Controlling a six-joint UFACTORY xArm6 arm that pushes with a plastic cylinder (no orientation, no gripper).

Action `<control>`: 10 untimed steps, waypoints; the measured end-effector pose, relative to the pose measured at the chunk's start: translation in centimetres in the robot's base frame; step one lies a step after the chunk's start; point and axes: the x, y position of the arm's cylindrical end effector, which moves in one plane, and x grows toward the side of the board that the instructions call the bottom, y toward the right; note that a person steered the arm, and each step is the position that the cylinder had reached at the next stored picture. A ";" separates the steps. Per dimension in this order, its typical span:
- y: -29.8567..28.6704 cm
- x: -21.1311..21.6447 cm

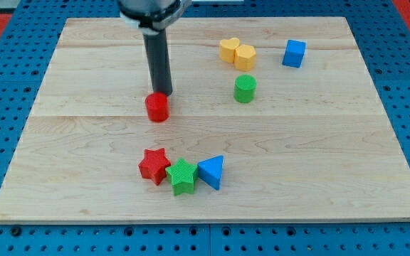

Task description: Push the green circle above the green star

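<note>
My tip [161, 93] stands in for a hand here, a bare dark rod with nothing to open, close or clamp, so no such state can be told. It sits at the top edge of the red cylinder [157, 107], touching it or very nearly so; the exact contact is hidden behind the block. The rod rises almost straight up from there, leaning only slightly, to a dark housing cut off at the view's top.

The green circle [245, 89] lies well apart from my tip, to the view's right and at about the same height on the tabletop [84, 142]. The red cylinder is not between them; the wood from the rod across to the green circle is bare.

Going from the view's left to right along the lower row: a red star [154, 166], then the green star [182, 176] touching it, then a blue triangle [212, 171] just beside the green star, seemingly in contact. This trio sits near the view's bottom, below my tip and somewhat to the right of it. The green circle is above and to the right of the green star, well apart from it.

Further right in the upper part, a yellow heart [237, 54] lies just above the green circle, close but not touching. A blue cube [295, 53] stands to the heart's right, near the tabletop's far edge.
</note>
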 end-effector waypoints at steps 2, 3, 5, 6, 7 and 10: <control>0.7 7.4; 1.1 9.6; 12.4 5.7; 16.9 2.0; 16.6 -1.5; 13.8 -5.4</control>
